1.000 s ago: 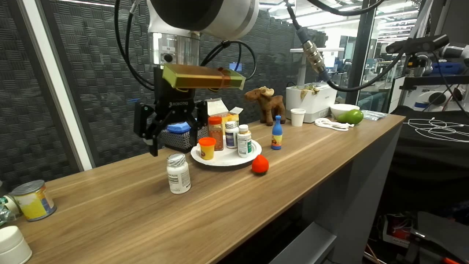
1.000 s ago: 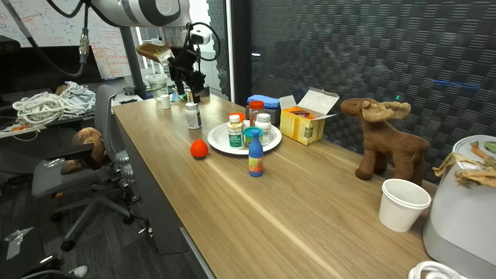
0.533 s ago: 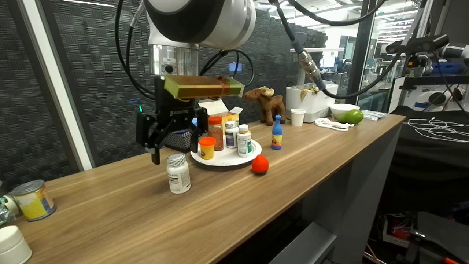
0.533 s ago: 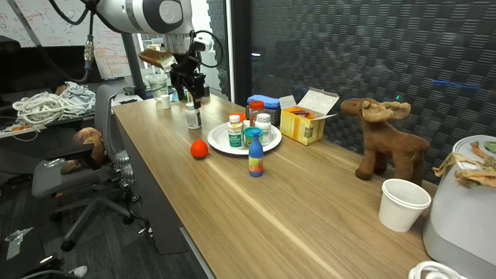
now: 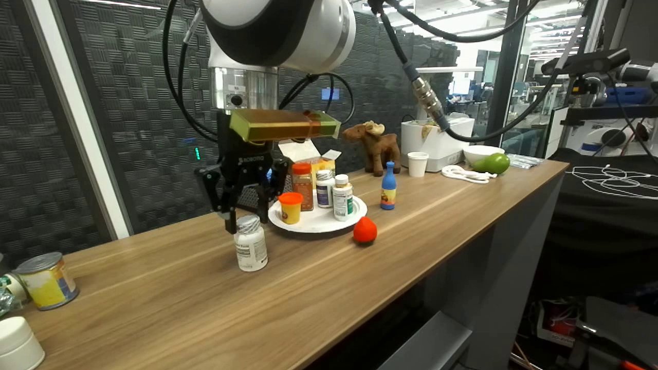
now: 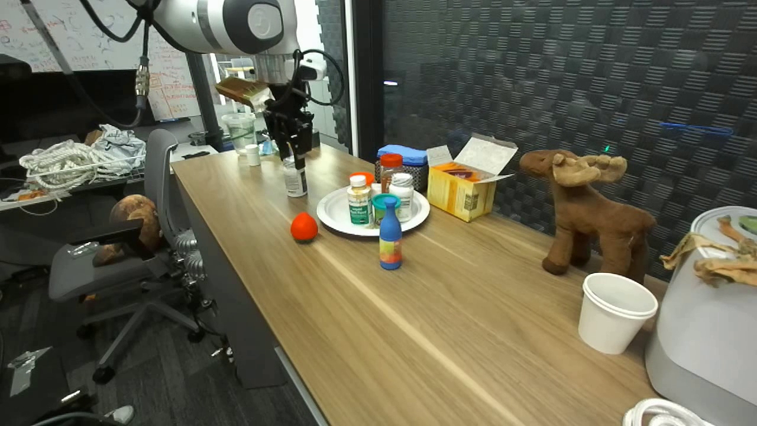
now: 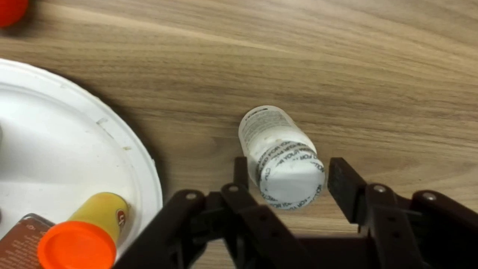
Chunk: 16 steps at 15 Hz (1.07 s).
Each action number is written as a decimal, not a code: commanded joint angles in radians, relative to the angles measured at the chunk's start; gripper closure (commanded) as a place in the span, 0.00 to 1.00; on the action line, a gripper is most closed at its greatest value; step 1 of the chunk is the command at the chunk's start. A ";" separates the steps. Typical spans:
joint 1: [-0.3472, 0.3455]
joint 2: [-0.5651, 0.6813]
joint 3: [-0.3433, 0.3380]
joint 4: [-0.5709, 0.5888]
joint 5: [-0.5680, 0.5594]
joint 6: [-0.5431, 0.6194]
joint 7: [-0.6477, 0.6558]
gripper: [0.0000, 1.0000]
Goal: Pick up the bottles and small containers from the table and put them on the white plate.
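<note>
The desk (image 5: 205, 318) extends from near left to far right in an exterior view. The brown plush moose (image 5: 383, 149) stands on it, far and right of the white plate (image 5: 314, 221). The white plate lies flat on the desk. The pincer (image 5: 247, 221) points downward, left of the white plate in both exterior views. Its fingers (image 7: 347, 190) are spread, one on each side of the cap of the seal-capped bottle (image 5: 251, 251). The wrist view shows a narrow gap between cap and finger at right; contact at left cannot be determined. The yellow box (image 6: 461, 192), flaps raised, stands right of the white plate in an exterior view. The seal-capped bottle, white, stands upright on the desk, near the white plate and apart from it. The red-capped jar (image 5: 303, 194), the green-labelled bottle (image 5: 343, 203) and the purple-labelled bottle (image 5: 325, 189) stand upright on the white plate. The teal-lidded container (image 6: 378, 204) also stands there, partly hidden. The red round object (image 5: 365, 230) rests on the desk, just beside the white plate, at its near right in an exterior view.
</note>
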 commanded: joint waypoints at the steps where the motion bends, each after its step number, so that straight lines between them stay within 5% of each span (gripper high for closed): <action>1: 0.015 -0.001 -0.017 0.035 -0.002 -0.030 -0.001 0.73; 2: 0.016 -0.004 -0.018 0.036 -0.003 -0.034 0.002 0.80; 16: -0.013 -0.145 -0.130 -0.033 -0.132 -0.053 0.164 0.80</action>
